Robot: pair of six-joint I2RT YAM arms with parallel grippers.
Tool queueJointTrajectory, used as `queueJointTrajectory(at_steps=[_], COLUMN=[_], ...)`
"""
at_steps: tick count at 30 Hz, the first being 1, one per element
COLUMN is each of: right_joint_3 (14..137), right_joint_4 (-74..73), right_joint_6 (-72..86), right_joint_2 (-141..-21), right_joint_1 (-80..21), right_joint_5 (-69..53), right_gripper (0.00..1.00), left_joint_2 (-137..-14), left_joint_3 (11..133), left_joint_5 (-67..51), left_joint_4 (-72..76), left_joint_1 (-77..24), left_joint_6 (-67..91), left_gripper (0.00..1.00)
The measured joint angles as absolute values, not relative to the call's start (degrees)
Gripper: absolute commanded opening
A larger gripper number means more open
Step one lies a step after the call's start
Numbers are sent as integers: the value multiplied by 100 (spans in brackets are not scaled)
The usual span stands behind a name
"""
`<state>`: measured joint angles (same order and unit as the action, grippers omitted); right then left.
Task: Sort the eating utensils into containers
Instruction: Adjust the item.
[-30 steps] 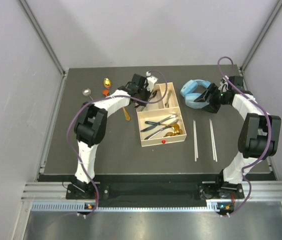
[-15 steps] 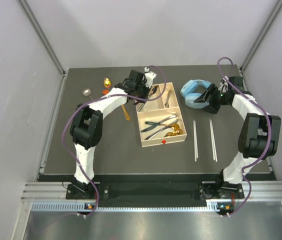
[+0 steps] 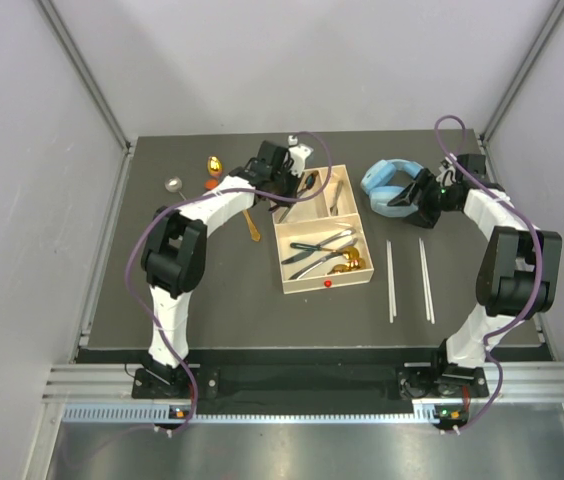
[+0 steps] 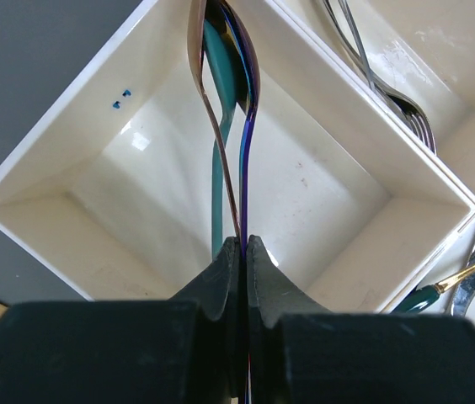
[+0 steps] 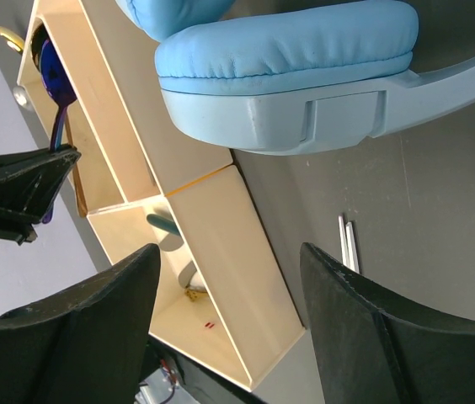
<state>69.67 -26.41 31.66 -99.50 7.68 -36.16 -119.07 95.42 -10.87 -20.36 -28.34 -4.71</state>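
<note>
The cream tray (image 3: 292, 275) lies mid-table, with a red dot (image 3: 329, 283) on its near rim. My left gripper (image 3: 287, 183) is shut on a purple spoon (image 4: 246, 168) and holds it over the far-left small compartment (image 4: 162, 185), bowl end pointing away. A teal spoon (image 4: 218, 194) lies in that compartment. Forks (image 4: 389, 84) lie in the neighbouring small one. The large section holds dark cutlery (image 3: 317, 250) and gold spoons (image 3: 347, 262). My right gripper (image 3: 409, 197) is open and empty beside the headphones. Two pairs of pale chopsticks (image 3: 391, 280) lie right of the tray.
Light-blue headphones (image 3: 390, 185) sit right of the tray and fill the top of the right wrist view (image 5: 288, 67). A gold spoon (image 3: 214, 163), a silver spoon (image 3: 174, 184) and a wooden knife (image 3: 252, 225) lie left of the tray.
My left arm has risen a little over the tray's small compartment, still holding the spoon. The right arm has not moved.
</note>
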Motion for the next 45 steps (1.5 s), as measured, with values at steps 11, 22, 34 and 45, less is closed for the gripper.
queueJointTrajectory(at_steps=[11,22,34,45], right_joint_3=[6967,6967,6825,6783], right_joint_4=[-2637,-2630,-2622,-2606], right_joint_6=[3153,3155,3111,3489], right_joint_2=[-9950,-9950,-9699,-9400], right_joint_1=[768,768,685,322], right_joint_5=[-3625,-3699,-3767,-3280], right_gripper=[68,68,68,67], left_joint_2=[-11907,-11900,-11284,-9948], left_joint_3=[9070,8943,9118,9021], left_joint_5=[-1214,-1234,-902,-250], left_joint_4=[-1789,-1796,-1824,-1555], left_joint_1=[-2832,-2867,-2869,-2663], left_joint_6=[-353,-296,-161,624], left_gripper=[23,44,49,47])
